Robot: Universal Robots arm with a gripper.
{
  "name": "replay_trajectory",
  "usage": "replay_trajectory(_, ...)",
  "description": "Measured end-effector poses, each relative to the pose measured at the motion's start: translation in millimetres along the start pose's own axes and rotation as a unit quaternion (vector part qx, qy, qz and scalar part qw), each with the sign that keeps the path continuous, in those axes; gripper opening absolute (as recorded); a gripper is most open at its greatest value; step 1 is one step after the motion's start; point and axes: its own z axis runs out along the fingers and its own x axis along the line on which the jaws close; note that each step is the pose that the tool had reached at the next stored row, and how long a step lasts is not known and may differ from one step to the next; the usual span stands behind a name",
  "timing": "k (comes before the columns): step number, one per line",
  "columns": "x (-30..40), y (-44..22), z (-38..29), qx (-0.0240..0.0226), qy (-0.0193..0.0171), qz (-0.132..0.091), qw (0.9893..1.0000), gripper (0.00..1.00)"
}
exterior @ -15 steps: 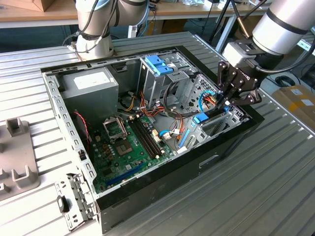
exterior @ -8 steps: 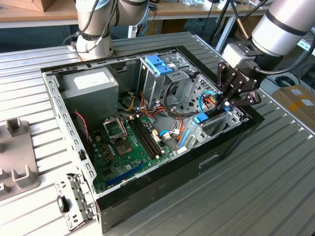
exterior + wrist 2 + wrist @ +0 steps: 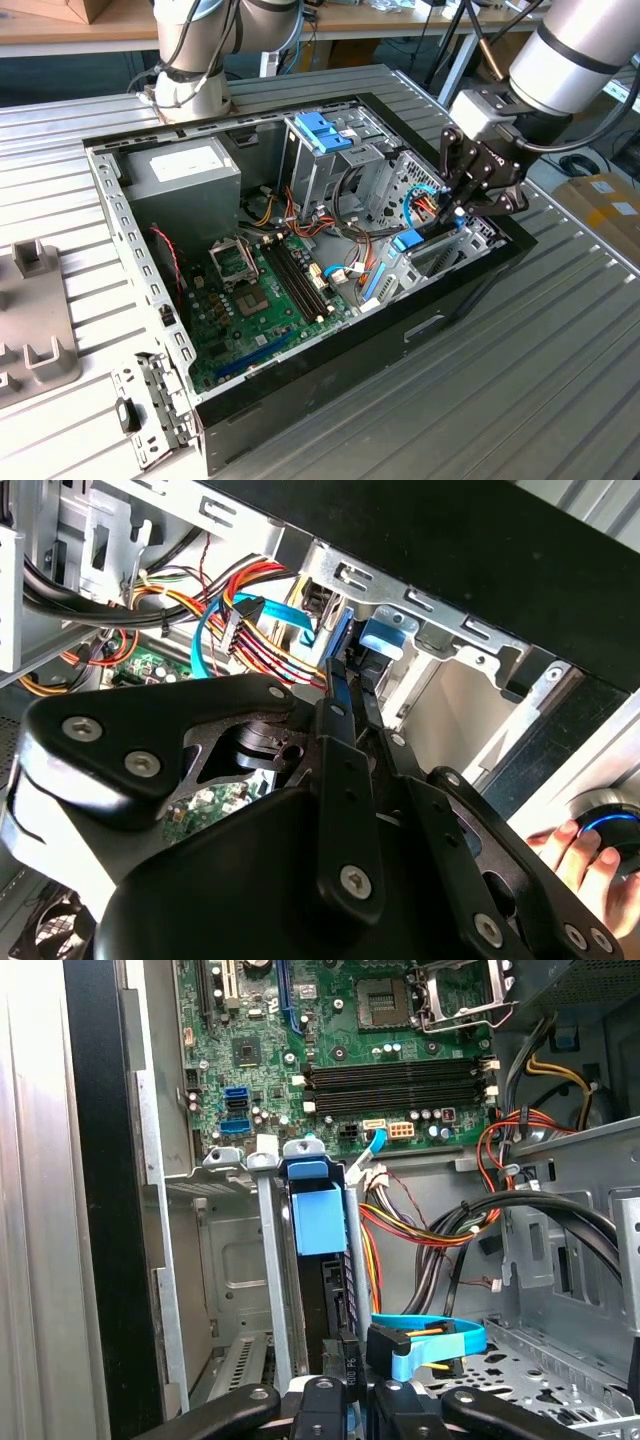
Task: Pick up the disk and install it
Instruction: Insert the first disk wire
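The disk point(image 3: 320, 1215) stands on edge in the narrow metal bay at the front corner of the open computer case point(image 3: 118, 215). Its light-blue frame point(image 3: 407, 241) points toward the motherboard, and its dark body runs back to my gripper. The frame also shows in the second wrist view point(image 3: 385, 640). My gripper point(image 3: 458, 208) hangs over that bay at the exterior view's right. Its black fingers point(image 3: 325, 1392) sit close together on either side of the disk's rear edge, shut on it point(image 3: 355, 685).
A blue flat cable point(image 3: 430, 1345) and red-yellow wire bundles point(image 3: 270, 600) lie beside the bay. The motherboard point(image 3: 260, 290), grey power supply point(image 3: 185, 175) and blue-latched drive cage point(image 3: 322, 132) are in the case. A hand point(image 3: 575, 855) rests outside the case. Grey fixtures point(image 3: 35, 330) stand on the slatted table.
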Motion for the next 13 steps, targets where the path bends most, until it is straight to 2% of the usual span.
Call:
replay_trajectory(8,0.2,0.0,2.0,-0.0003,-0.0001,-0.004,1.0000,0.17)
replay_trajectory(13,0.1,0.0,1.1,-0.0012,-0.0007,-0.016,0.9999,0.17)
